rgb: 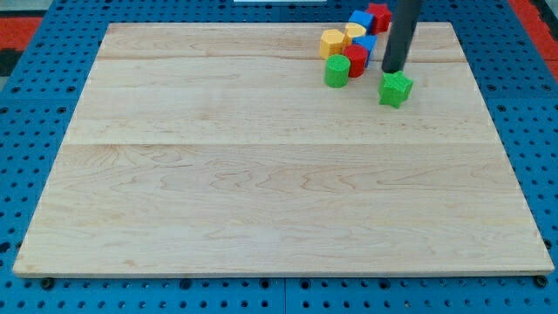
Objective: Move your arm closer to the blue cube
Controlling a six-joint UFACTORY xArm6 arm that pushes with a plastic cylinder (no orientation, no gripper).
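my tip [394, 70]: rod end on the wooden board [261, 192], no jaws to read
blue cube [367, 44]: at the back, beside the red star
second blue block [361, 19]: partly covered, a triangle
green star block [395, 88]: just below tip

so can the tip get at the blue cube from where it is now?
Probably not straight. My tip sits in front and to the view's right of the blue cube, with the blue triangle about between them. The green star block lies below my tip, and the red cylinder is on the cube's near side, out of the way.
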